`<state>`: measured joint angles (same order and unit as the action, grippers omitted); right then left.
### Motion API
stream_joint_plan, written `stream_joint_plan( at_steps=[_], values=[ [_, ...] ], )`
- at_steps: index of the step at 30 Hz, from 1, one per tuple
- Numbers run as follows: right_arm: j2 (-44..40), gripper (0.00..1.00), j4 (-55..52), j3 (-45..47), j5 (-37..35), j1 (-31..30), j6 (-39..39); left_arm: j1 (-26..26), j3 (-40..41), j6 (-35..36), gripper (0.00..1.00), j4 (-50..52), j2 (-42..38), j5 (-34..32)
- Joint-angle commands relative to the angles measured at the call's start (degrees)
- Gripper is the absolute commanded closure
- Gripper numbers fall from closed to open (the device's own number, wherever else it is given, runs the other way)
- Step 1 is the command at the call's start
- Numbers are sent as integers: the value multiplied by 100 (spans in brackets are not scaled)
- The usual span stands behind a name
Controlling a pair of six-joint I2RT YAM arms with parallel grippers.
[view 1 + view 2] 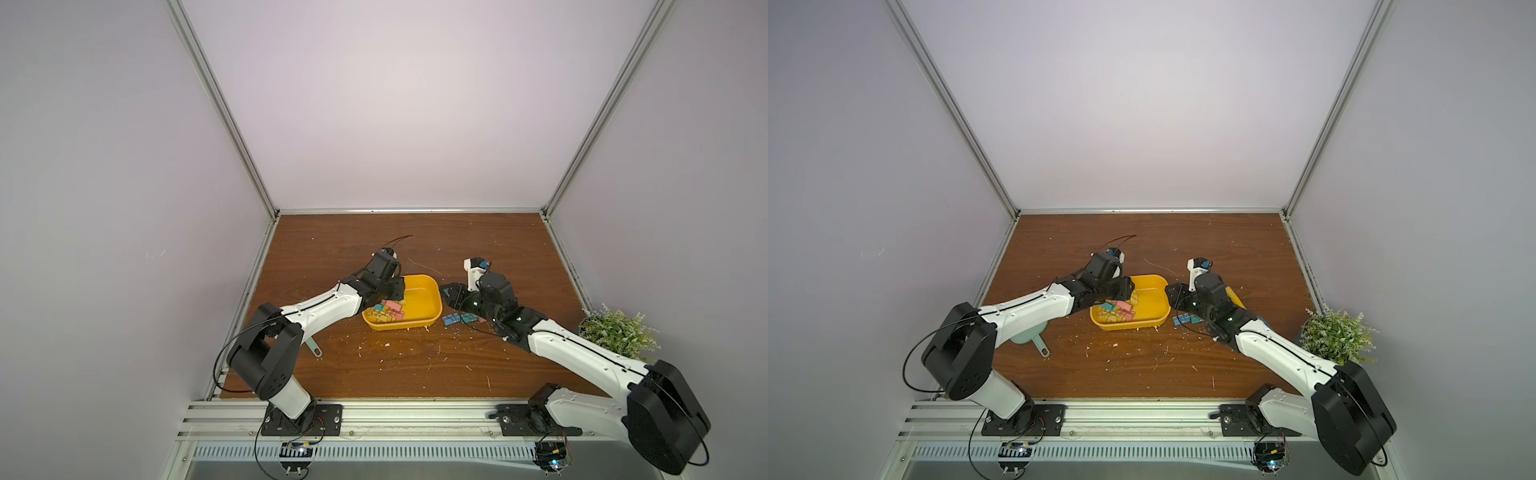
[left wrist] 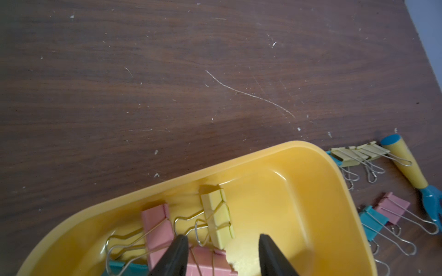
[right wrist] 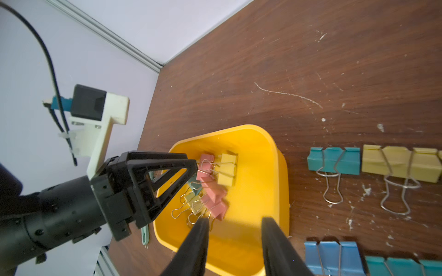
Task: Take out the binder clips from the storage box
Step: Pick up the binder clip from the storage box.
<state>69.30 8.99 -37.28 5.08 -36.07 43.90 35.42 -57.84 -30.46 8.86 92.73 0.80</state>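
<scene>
On the wooden surface (image 1: 374,374), in both top views, the yellow storage box (image 1: 424,305) sits between my arms. Binder clips (image 1: 388,313) are heaped in its near-left end, and removed clips (image 1: 459,319) lie just right of it.

Left wrist view: my left end effector (image 2: 222,236) stands half-wide astride a pink clip (image 2: 208,265), not visibly clamped.

Right wrist view: my right end effector (image 3: 235,219) hovers parted and empty above the box. I judge roughly half the clips remain inside.
</scene>
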Motion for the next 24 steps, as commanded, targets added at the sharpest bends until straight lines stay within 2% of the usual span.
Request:
stream_joint_plan(
  at_steps=[1,4,9,12,16,24],
  values=[
    [243,58,-17,-409,286,-88,-326,-82,-201,237,54,475,211,-46],
    [526,58,-610,-706,-102,-121,-384,-113,-271,277,55,502,361,7],
    [966,60,-1287,-1152,-376,-126,-557,-147,-383,312,62,500,524,163],
    [1188,62,-1460,-1243,-391,-123,-550,-157,-387,330,68,529,596,289],
    [1465,64,-1612,-1356,-362,-120,-519,-158,-363,366,71,465,632,364],
    [1897,69,-1722,-1571,-165,-121,-541,-157,-360,413,85,351,667,473]
  ],
)
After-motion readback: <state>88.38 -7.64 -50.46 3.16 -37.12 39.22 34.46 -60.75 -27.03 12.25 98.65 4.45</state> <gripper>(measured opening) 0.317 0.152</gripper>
